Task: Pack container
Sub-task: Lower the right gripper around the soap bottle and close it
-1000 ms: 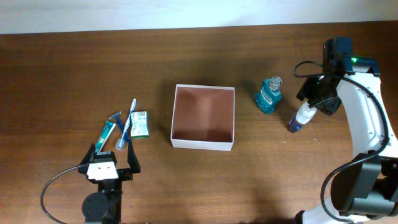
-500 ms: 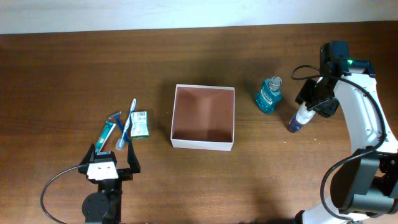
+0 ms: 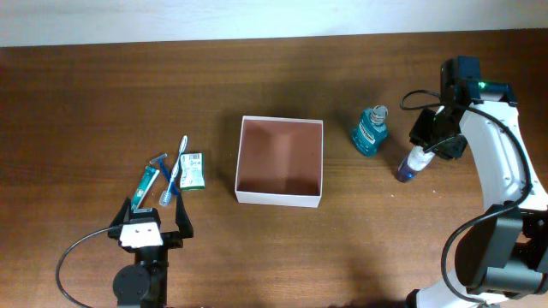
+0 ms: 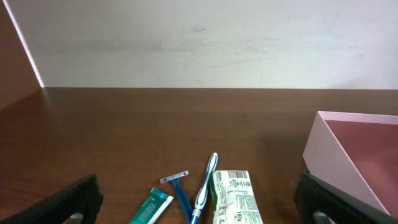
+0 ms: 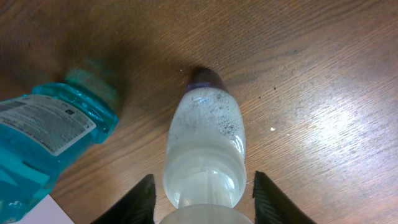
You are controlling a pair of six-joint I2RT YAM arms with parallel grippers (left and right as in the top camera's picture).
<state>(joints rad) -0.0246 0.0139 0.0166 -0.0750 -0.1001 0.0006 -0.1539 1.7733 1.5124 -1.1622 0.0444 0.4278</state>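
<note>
While the likely light, thin-walled container point(image 3: 280, 198), best gripped by one rim, sits mid-worktop point(image 3: 86, 103), the right tool point(image 5: 203, 200) straddles a slick clear bottle point(image 5: 205, 137), its grip impossible to confirm, and the left tool point(image 4: 199, 202) gapes wide.

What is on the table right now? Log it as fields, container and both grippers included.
container: open, nothing inside
left of it: toothpaste tube, razor, toothbrush, green-white packet
right of it: blue mouthwash bottle, clear bottle
left gripper: open, empty
right gripper: jaws flank clear bottle, narrow gaps showing
</note>
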